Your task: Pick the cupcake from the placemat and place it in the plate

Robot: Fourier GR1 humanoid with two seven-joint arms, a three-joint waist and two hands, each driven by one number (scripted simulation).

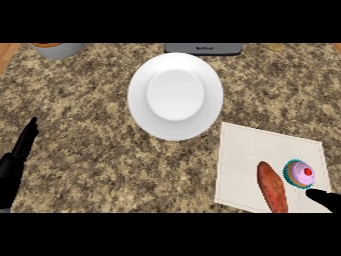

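A cupcake [301, 174] with pink frosting, a red dot on top and a teal wrapper sits on the white placemat [258, 150] at the lower right. A white round plate [175, 96] lies on the counter up and left of the placemat. My right hand [335, 200] enters at the bottom right corner; only a dark tip shows, just below the cupcake and apart from it. My left hand [14, 160] stands at the lower left edge, fingers straight and pointing up, holding nothing.
A brown sweet potato [272, 187] lies on the placemat just left of the cupcake. A grey cup [56, 49] stands at the far left and a dark appliance [203, 48] at the far middle. Wooden strips border the speckled counter on both sides.
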